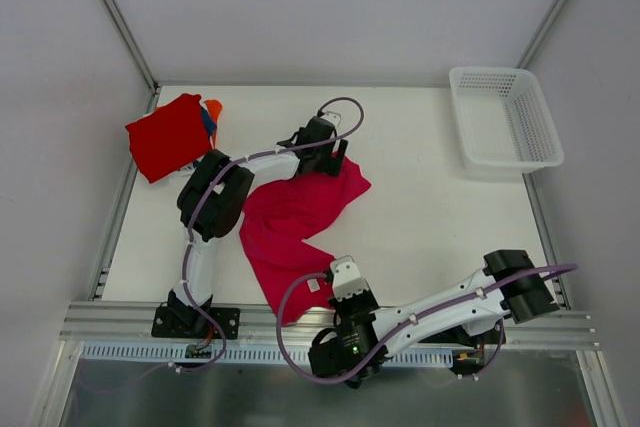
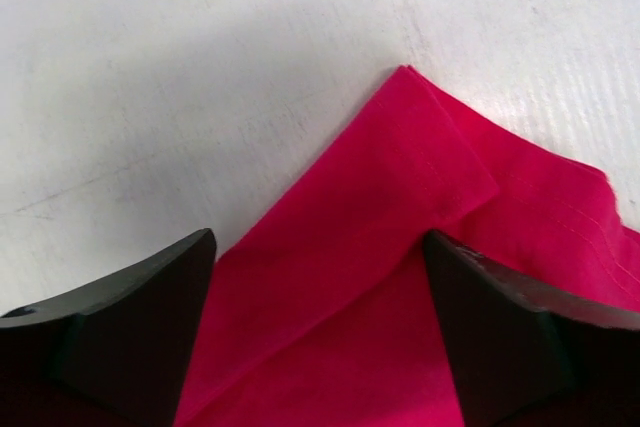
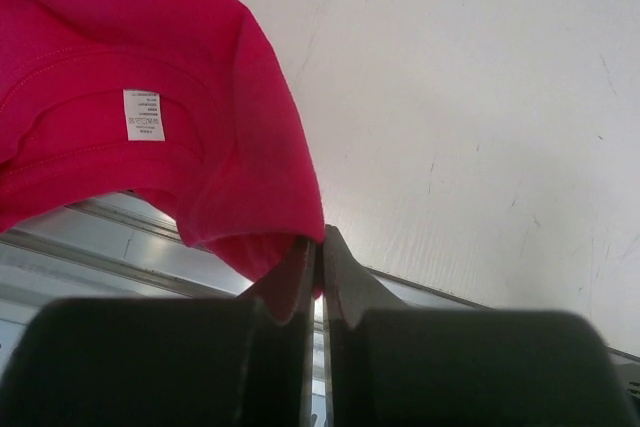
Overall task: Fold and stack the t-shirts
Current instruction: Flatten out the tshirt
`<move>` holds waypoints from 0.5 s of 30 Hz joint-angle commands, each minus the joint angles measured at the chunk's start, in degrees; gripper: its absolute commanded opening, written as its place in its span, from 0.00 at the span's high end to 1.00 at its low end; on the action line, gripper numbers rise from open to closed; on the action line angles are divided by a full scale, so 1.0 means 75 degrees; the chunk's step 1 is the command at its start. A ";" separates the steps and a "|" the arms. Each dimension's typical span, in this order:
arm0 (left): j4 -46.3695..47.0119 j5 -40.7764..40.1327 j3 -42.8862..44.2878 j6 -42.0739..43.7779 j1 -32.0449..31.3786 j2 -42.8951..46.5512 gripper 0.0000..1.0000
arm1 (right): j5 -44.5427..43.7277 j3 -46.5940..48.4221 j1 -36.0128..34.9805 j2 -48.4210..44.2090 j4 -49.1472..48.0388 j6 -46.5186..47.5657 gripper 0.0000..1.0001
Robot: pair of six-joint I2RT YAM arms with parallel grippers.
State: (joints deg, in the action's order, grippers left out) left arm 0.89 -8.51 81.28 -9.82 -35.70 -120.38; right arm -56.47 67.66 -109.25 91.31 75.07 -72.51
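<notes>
White table [image 1: 430,237] inside plain pale walls [image 1: 330,7], seemingly evenly lit.

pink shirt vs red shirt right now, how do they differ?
The pink shirt lies unfolded and rumpled mid-table; the red shirt is folded compact at the far left corner. The pink shirt is pinched near its neck label in the shut jaws of the right gripper; the red shirt is in no jaws. The pink shirt lies on the bare table; the red shirt tops orange cloth and blue cloth. Both are plain cloth.

Unreadable label [image 3: 144,114] on magenta t-shirt [image 3: 100,27]
</notes>
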 commanded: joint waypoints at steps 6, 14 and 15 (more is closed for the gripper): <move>-0.0388 -0.0962 0.0507 0.0150 -0.0243 -0.0262 0.35 | 0.0040 0.0202 0.0153 -0.0034 0.0948 0.0223 1.00; -0.0411 -0.0974 0.0507 0.0173 -0.0255 -0.0286 0.59 | 0.0123 0.0225 0.0235 0.0107 0.0761 0.0398 1.00; -0.0411 -0.0997 0.0507 0.0173 -0.0255 -0.0274 0.63 | 0.0123 0.0225 0.0246 0.0130 0.0703 0.0422 1.00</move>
State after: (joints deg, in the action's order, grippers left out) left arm -0.82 -14.13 83.35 -9.37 -37.19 -121.95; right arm -55.99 67.79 -107.72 91.59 75.09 -69.93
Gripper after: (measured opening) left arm 0.409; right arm 0.021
